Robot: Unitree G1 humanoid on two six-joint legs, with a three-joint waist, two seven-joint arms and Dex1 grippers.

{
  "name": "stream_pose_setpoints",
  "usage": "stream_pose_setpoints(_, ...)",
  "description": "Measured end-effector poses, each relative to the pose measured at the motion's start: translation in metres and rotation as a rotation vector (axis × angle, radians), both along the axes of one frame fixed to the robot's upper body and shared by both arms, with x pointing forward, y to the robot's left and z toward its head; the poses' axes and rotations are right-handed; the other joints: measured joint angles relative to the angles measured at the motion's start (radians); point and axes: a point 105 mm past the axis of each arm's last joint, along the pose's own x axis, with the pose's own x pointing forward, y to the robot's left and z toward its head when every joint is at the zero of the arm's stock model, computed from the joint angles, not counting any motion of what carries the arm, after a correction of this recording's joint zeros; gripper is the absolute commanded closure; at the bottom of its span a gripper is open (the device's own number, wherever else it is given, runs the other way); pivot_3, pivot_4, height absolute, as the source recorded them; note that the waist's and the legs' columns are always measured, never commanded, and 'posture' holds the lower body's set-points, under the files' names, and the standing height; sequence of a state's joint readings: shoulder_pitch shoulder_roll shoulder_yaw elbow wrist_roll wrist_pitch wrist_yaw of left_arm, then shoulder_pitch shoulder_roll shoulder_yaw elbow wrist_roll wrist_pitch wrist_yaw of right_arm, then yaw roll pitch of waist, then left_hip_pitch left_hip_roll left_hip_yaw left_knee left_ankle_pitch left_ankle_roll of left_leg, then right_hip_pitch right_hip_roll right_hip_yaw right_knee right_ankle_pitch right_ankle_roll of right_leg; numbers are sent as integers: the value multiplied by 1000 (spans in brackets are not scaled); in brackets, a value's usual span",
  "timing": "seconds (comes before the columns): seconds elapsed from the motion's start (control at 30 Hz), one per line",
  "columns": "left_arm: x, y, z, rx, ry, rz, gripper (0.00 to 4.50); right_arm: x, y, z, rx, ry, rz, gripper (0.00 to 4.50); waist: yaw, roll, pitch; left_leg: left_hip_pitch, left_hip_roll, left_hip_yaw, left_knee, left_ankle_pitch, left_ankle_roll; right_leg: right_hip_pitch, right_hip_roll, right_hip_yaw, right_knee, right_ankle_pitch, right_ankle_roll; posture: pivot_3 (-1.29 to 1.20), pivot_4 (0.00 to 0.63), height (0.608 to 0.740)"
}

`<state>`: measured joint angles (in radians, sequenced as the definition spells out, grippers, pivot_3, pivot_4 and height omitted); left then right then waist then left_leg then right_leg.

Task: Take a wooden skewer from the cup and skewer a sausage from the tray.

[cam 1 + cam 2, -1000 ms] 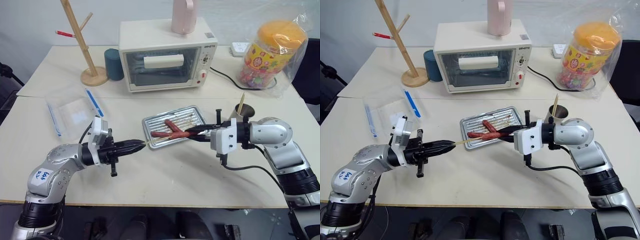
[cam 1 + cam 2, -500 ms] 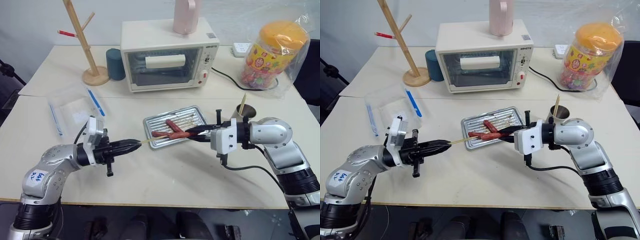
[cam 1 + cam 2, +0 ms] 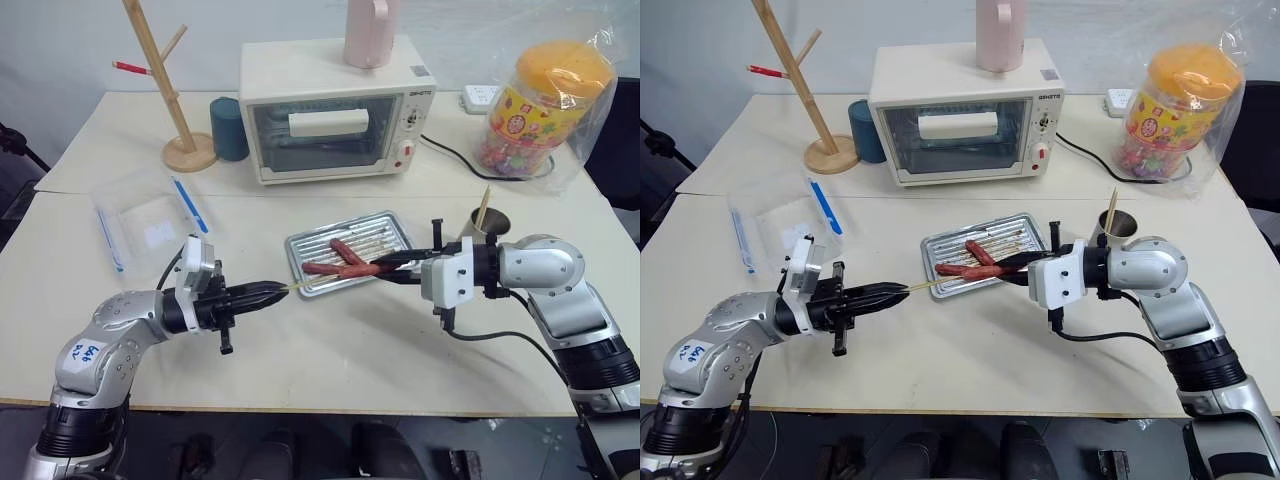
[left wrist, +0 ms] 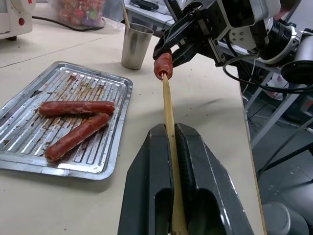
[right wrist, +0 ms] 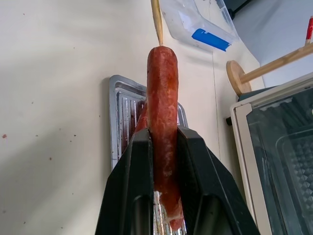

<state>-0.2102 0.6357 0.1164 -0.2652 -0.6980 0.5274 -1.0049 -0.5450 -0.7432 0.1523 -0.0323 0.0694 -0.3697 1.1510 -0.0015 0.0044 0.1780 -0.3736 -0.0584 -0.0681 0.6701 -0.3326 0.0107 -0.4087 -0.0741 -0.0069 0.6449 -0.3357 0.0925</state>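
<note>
Honestly, nothing had changed over the last second. Both arms held the same pose, so the poke was lined up but I couldn't say it had gone in.

Far left, the left gripper (image 3: 278, 291) was clamped fully shut on the wooden skewer (image 4: 167, 110), which pointed level toward 3 o'clock. Its tip sat right on the end of the sausage (image 5: 161, 98), touching it. I couldn't tell whether it had pierced.

That sausage hung above the near edge of the tray (image 3: 298, 243), pinched between the right gripper (image 3: 388, 263)'s narrowly spread fingers. The other two sausages (image 4: 76, 106) lay on the tray's ribbed bottom.

At 3 o'clock from the tray stood the cup (image 3: 488, 222), with more sticks in it.

My read: the skewer and sausage just needed pushing together, and a skewer that thin could slip off the rounded end.

Everything sat on a pale cream table (image 3: 330, 350):
- clear plastic box (image 3: 150, 225) at 9 o'clock of the tray
- wooden tree stand (image 3: 165, 90) and a dark blue cylinder (image 3: 228, 128) around 10–11
- toaster oven (image 3: 335, 110) with a pink jug (image 3: 367, 30) on top at 12
- bagged candy jar (image 3: 545, 105) at 2

A plain white wall was behind.
</note>
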Motion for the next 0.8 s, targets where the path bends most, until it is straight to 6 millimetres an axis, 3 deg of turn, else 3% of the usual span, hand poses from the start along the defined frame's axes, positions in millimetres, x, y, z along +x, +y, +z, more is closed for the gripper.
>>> stream_pose_setpoints(0.8,3,1,-3,-8,-12,-16,4500,-1,7,-1,-14,9,22,3997,0,0,0,0,0,0,1,0,0,0,0,0,1,0,0,0,150,740)
